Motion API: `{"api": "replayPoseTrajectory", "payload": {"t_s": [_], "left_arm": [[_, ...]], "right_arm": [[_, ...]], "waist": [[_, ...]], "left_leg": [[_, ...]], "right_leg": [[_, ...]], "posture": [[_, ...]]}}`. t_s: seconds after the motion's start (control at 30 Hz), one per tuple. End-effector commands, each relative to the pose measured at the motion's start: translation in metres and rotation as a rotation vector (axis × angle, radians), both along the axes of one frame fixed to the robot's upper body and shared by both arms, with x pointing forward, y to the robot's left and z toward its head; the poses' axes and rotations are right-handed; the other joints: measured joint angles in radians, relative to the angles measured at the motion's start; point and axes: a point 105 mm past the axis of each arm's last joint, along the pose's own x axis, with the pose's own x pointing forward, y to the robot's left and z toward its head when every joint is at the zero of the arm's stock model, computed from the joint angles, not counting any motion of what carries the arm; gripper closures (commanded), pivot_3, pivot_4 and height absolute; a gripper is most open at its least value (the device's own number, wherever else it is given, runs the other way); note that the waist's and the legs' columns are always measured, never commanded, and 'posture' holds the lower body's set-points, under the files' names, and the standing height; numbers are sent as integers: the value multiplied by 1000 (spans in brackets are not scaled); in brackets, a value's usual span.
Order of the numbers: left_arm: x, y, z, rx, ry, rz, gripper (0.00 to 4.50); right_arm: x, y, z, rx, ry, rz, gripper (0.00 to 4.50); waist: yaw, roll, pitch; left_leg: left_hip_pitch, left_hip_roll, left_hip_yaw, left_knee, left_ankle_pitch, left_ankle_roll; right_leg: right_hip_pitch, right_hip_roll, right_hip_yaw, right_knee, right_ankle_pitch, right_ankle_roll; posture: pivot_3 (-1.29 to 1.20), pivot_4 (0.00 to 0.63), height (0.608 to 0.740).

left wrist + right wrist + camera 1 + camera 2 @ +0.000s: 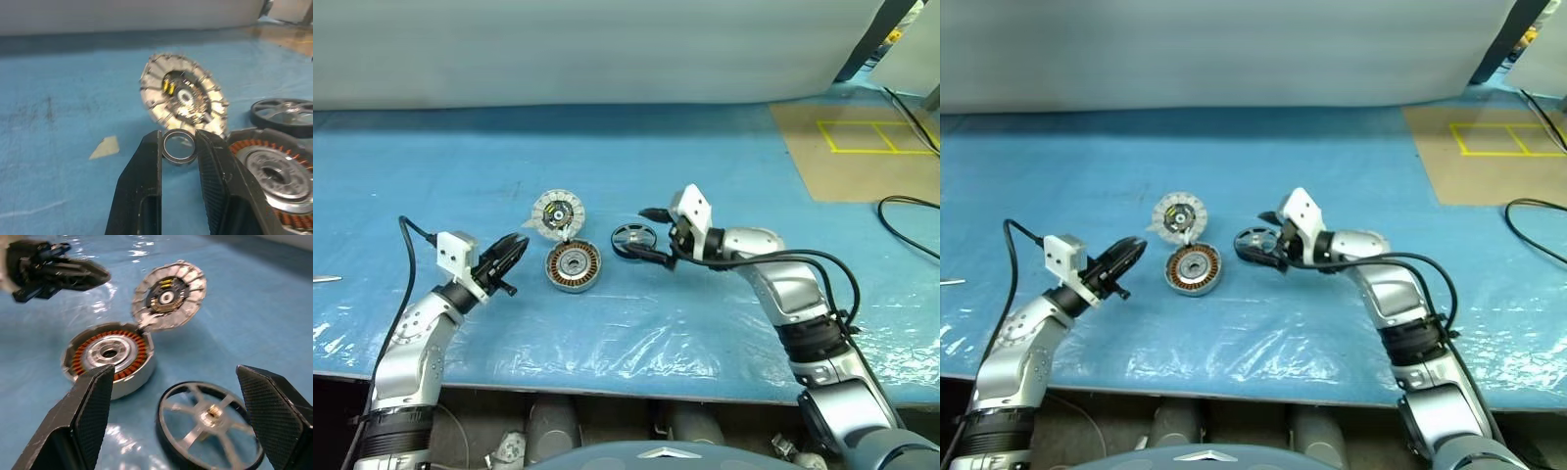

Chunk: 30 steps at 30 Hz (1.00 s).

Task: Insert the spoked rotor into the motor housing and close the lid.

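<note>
The motor housing (574, 266) lies flat on the blue sheet with its copper windings facing up. The lid (556, 213) leans tilted against the housing's far rim, its pale segmented face showing. The spoked rotor (631, 238) lies on the sheet just right of the housing. My right gripper (646, 235) stands open, with one finger on each side of the rotor (208, 431) and neither touching it. My left gripper (514, 250) hovers to the left of the housing. It is shut on a small metal ring (179, 146), pinched between its fingertips.
A blue plastic-covered sheet (705, 323) spreads over the table, whose front edge is close to me. A brown board with yellow tape (862, 147) lies at the back right and a black cable (911, 225) at the right. A small beige scrap (105, 147) lies on the sheet near the lid.
</note>
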Motion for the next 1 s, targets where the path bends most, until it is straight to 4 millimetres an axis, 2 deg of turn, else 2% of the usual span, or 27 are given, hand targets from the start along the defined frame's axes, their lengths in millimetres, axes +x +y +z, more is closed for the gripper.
{"api": "replayPoseTrajectory", "payload": {"t_s": [0.03, 0.27, 0.4, 0.5, 0.6, 1.0], "left_arm": [[-9, -11, 24, 7, -65, -75, 3823], [-16, -32, 24, 32, -55, -158, 3823], [-15, -45, 16, 74, -42, -192, 3823], [-13, -52, 10, 91, -35, -211, 3823], [-9, -54, -1, 161, -17, -209, 3823], [4, -58, -24, 222, 36, -209, 3823]], "right_arm": [[-15, 2, 15, 37, -57, 93, 330], [-24, 0, 7, 57, -66, 115, 330], [-29, -3, -11, 31, -67, 108, 330], [-33, -3, -15, 33, -52, 99, 330], [-34, -2, -16, 29, -46, 96, 330], [-28, -7, -17, 3, -61, 53, 330]], "waist": [[-2, 0, 0], [-1, 0, 0], [-1, 0, 0], [-1, 0, 0], [-2, 0, 0], [-1, 0, 0]], "left_leg": [[0, 0, 0, 0, 0, 0], [2, 0, 1, 0, 0, 0], [1, 0, 1, 0, 0, 0], [0, 0, 1, 0, 0, 0], [2, 0, 1, 0, 0, 1], [2, 0, 0, 0, 0, 0]], "right_leg": [[0, 0, 0, 0, 0, 0], [1, 0, 1, 0, 0, 0], [1, 0, 0, 0, 0, 0], [0, 0, 0, -1, 0, 0], [1, 0, 0, 0, 0, 0], [1, 0, 1, 0, 0, 0]], "posture": [[0, 150, 740], [0, 150, 740], [0, 150, 740], [0, 150, 740], [0, 150, 740], [0, 150, 740]]}}
